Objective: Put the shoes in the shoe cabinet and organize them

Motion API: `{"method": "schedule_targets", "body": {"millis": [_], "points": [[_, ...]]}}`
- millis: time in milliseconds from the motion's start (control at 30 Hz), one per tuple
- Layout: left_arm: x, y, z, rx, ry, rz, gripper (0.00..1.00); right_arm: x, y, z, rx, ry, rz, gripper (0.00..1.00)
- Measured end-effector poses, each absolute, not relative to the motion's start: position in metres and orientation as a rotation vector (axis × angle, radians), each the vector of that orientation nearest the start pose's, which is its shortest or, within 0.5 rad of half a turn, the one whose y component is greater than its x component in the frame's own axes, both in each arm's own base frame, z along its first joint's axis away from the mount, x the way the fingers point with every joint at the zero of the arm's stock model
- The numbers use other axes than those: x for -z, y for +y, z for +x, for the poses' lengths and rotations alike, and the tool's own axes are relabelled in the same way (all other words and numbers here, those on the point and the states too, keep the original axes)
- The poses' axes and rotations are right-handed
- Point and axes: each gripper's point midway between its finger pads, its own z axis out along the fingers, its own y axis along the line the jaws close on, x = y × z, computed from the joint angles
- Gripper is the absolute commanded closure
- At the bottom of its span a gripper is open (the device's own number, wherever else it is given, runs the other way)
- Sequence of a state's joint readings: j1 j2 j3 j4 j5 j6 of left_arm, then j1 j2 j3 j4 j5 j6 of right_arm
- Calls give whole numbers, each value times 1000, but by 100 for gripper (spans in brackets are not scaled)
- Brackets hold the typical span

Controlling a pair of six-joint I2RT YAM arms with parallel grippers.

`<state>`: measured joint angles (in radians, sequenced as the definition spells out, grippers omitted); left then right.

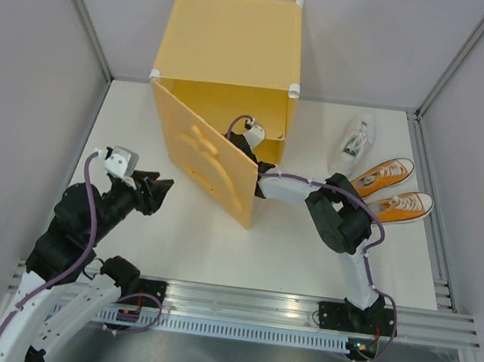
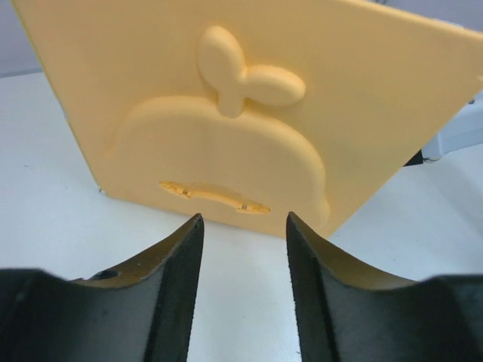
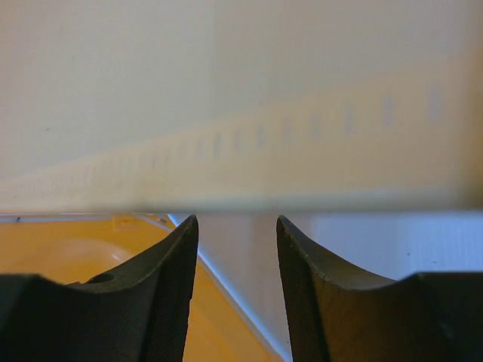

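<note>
L side: my left gripper [image 2: 243,219] sat high over the white table [image 1: 216,248], jaws part-open, nothing btwn them. Dead ahead, near but not touching, stood the swung-open door [image 2: 226,113] of the big yellow-orange plastic cube cabinet [image 1: 232,43]. Its embossed apple shape faced me, w/ the slot handle [image 2: 215,197] just beyond my fingertips [image 2: 189,234].

R side: my right gripper [image 3: 236,220] was reached into the cabinet's open front, jaws approx half apart and empty. A blurred pale-yellow panel filled the wrist view, w/ an orange-yellow surface at lower left. From above, the fingers were hidden behind the open door.

Shoes lay outside the cabinet on its right, well apart from both grippers: one white lace-up sneaker [image 1: 356,140] closest to the cabinet wall, then two orange canvas sneakers [image 1: 384,174] w/ white soles, side by side, nearer my right elbow.
</note>
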<state>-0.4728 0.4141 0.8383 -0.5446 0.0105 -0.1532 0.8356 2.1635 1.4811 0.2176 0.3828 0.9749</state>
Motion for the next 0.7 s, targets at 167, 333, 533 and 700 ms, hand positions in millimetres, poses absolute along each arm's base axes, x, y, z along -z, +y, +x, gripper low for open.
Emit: {"method": "schedule_targets", "body": {"millis": [167,333,533,700], "points": [[-314,-102,185,476,1644,266,36,-118,434,403,-772,2023,323,48],[-324,-90,183,445,1610,215,30,-153,465,340,-852,1990,199,47],[-379,-78,173,462,1504,129,30,-154,487,278,-882,2003,68,47],[-417,-78,175,477,1450,108,29,-148,497,256,-883,2012,2,46]]}}
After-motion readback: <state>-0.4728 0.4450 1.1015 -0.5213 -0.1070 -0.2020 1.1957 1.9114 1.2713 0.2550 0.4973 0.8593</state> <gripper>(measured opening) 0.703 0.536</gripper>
